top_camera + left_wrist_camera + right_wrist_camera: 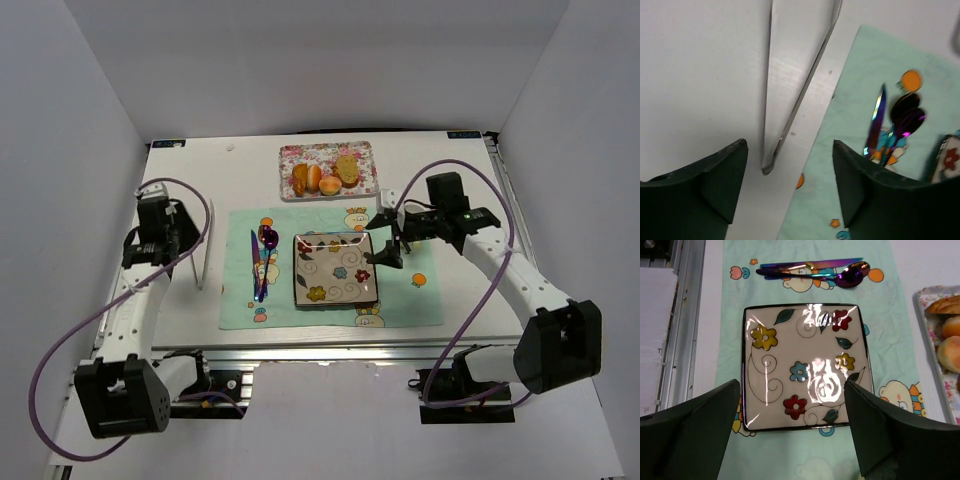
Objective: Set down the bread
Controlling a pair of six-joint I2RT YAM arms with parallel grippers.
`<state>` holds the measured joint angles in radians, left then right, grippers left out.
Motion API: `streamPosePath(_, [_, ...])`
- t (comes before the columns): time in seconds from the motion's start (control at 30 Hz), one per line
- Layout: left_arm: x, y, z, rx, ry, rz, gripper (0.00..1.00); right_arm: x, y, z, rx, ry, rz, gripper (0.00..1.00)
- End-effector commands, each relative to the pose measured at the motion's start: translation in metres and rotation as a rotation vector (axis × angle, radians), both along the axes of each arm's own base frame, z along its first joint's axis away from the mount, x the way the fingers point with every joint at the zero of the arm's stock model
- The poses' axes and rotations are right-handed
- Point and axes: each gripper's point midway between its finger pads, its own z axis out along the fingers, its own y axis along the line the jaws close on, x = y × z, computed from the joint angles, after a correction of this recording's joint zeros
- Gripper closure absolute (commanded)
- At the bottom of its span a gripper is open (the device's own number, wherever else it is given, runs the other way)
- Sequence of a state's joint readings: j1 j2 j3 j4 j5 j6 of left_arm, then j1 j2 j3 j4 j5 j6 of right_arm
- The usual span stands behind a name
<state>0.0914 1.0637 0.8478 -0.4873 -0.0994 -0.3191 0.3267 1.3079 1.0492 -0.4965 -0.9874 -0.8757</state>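
White table (200, 160) with a mint placemat (240, 300); the bread rolls (325, 178) sit on the floral tray (290, 150) at twelve o'clock from the square plate (335, 270); I see my right gripper (791, 385) spread wide and empty over the plate's three o'clock edge; left gripper (789, 144) likewise parted and empty, above the tongs (800, 95) at the placemat's nine o'clock

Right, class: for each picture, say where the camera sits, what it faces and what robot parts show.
Top: above and behind the robot, looking down on the table; left arm, right arm show.
Left wrist: on the left arm, looking down at tongs; open left claw shows.
Right wrist: on the right arm, looking down at the plate; open right claw shows.
Shared: knife and spoon, in all three.
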Motion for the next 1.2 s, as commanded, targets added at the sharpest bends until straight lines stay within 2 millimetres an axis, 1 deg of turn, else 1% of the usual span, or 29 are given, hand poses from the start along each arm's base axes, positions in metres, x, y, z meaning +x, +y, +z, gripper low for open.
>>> streamPosePath(0.0, [-0.021,0.01,-0.027,0.079,0.185,-0.031,0.16,0.009,0.01,0.006,-0.026,-0.029,-0.03,0.11])
streamPosePath(0.03, [-0.019,0.014,-0.036,0.101,0.23,-0.027,0.12,0.009,0.012,0.005,-0.025,-0.012,-0.04,0.11])
streamPosePath(0.1, [-0.01,0.018,-0.039,0.131,0.251,-0.054,0.09,0.012,0.014,0.003,-0.02,-0.003,-0.053,0.11])
streamPosePath(0.13, [-0.007,0.016,-0.043,0.13,0.269,-0.083,0.09,0.014,0.014,0.003,-0.018,0.0,-0.058,0.11])
streamPosePath(0.17, [-0.002,0.015,-0.055,0.147,0.319,-0.132,0.09,0.014,0.015,0.002,-0.019,0.008,-0.06,0.11])
streamPosePath(0.23, [0.007,0.01,-0.066,0.144,0.335,-0.2,0.09,0.014,0.015,0.001,-0.016,0.009,-0.065,0.11])
streamPosePath(0.27, [0.01,0.013,-0.077,0.157,0.364,-0.211,0.09,0.014,0.015,0.001,-0.013,0.012,-0.069,0.11])
streamPosePath(0.33, [0.021,0.013,-0.083,0.17,0.355,-0.24,0.09,0.015,0.015,0.003,-0.01,-0.001,-0.072,0.11])
streamPosePath(0.37, [0.024,0.013,-0.094,0.183,0.377,-0.274,0.09,0.015,0.015,0.003,-0.009,0.0,-0.073,0.11])
streamPosePath(0.4, [0.03,0.012,-0.098,0.178,0.364,-0.288,0.1,0.015,0.014,0.003,-0.008,-0.003,-0.074,0.1])
streamPosePath(0.47, [0.037,0.006,-0.106,0.159,0.361,-0.341,0.13,0.015,0.014,0.004,-0.01,-0.012,-0.078,0.11])
streamPosePath(0.5, [0.04,0.003,-0.117,0.14,0.377,-0.356,0.15,0.016,0.013,0.003,-0.011,-0.013,-0.082,0.11])
streamPosePath(0.53, [0.043,0.0,-0.118,0.123,0.373,-0.37,0.18,0.016,0.013,0.004,-0.015,-0.019,-0.086,0.11])
streamPosePath(0.57, [0.045,0.0,-0.122,0.114,0.377,-0.372,0.2,0.016,0.012,0.003,-0.016,-0.018,-0.089,0.11])
streamPosePath(0.6, [0.045,0.0,-0.13,0.101,0.392,-0.375,0.21,0.016,0.012,0.004,-0.016,-0.023,-0.091,0.11])
streamPosePath(0.73, [0.042,0.005,-0.144,0.062,0.41,-0.361,0.3,0.017,0.01,0.006,-0.018,-0.038,-0.102,0.11])
streamPosePath(0.77, [0.038,0.008,-0.148,0.04,0.416,-0.347,0.34,0.018,0.01,0.007,-0.018,-0.045,-0.106,0.11])
streamPosePath(0.83, [0.035,0.007,-0.15,0.009,0.407,-0.35,0.44,0.019,0.009,0.009,-0.02,-0.055,-0.111,0.11])
streamPosePath(0.87, [0.031,0.009,-0.154,-0.01,0.413,-0.341,0.5,0.02,0.009,0.009,-0.021,-0.057,-0.112,0.11])
streamPosePath(0.9, [0.03,0.006,-0.154,-0.025,0.406,-0.349,0.63,0.021,0.008,0.01,-0.019,-0.059,-0.115,0.11])
streamPosePath(0.97, [0.031,0.005,-0.149,-0.044,0.381,-0.34,0.74,0.022,0.007,0.012,-0.019,-0.064,-0.119,0.11])
streamPosePath(1.0, [0.038,-0.001,-0.137,-0.064,0.331,-0.355,0.84,0.023,0.006,0.013,-0.019,-0.064,-0.126,0.11])
streamPosePath(1.03, [0.04,-0.002,-0.132,-0.083,0.316,-0.327,0.84,0.023,0.006,0.013,-0.019,-0.063,-0.126,0.11])
streamPosePath(1.07, [0.05,-0.004,-0.118,-0.092,0.266,-0.323,0.85,0.025,0.004,0.014,-0.018,-0.066,-0.135,0.11])
streamPosePath(1.1, [0.057,-0.012,-0.103,-0.129,0.213,-0.339,0.86,0.026,0.002,0.016,-0.016,-0.068,-0.143,0.11])
streamPosePath(1.13, [0.065,-0.02,-0.08,-0.168,0.144,-0.324,0.86,0.028,0.001,0.017,-0.014,-0.064,-0.154,0.11])
streamPosePath(1.17, [0.077,-0.026,-0.058,-0.176,0.076,-0.331,0.86,0.031,-0.003,0.018,-0.011,-0.061,-0.171,0.11])
